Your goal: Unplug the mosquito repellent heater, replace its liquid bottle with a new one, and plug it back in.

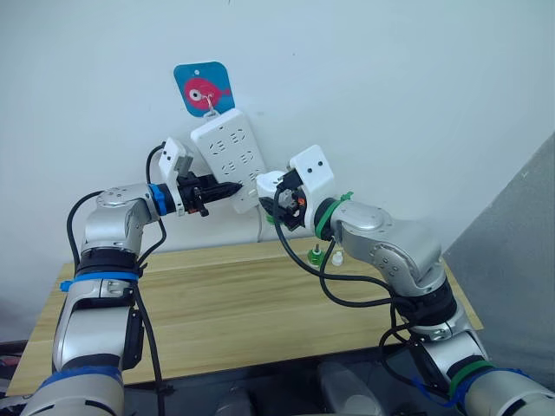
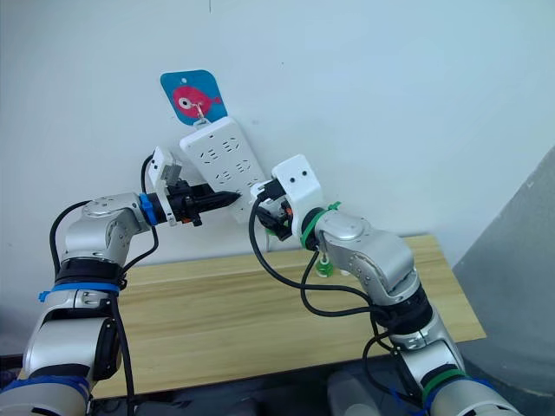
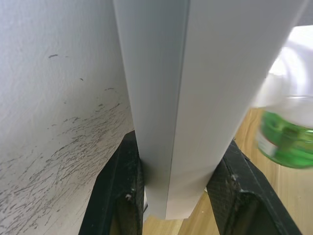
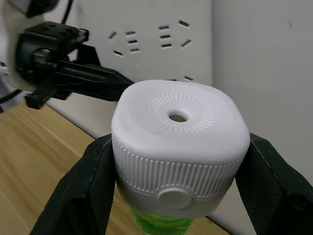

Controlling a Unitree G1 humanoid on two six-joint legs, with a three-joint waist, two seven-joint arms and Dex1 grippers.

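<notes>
While the left gripper [image 3: 178, 196] clamps the strip's [image 1: 231, 158] edge, the right gripper [image 4: 178, 188] holds the heater [image 4: 178, 147] beside it. Its wrist view reveals the heater's top hole and green bottle [image 4: 159, 226] below.

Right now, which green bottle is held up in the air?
The bottle under the white heater, gripped by the right gripper. The other bottle stands on the table.

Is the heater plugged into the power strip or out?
Cannot tell: the right gripper holds the mosquito repellent heater by the power strip, prongs hidden.
</notes>
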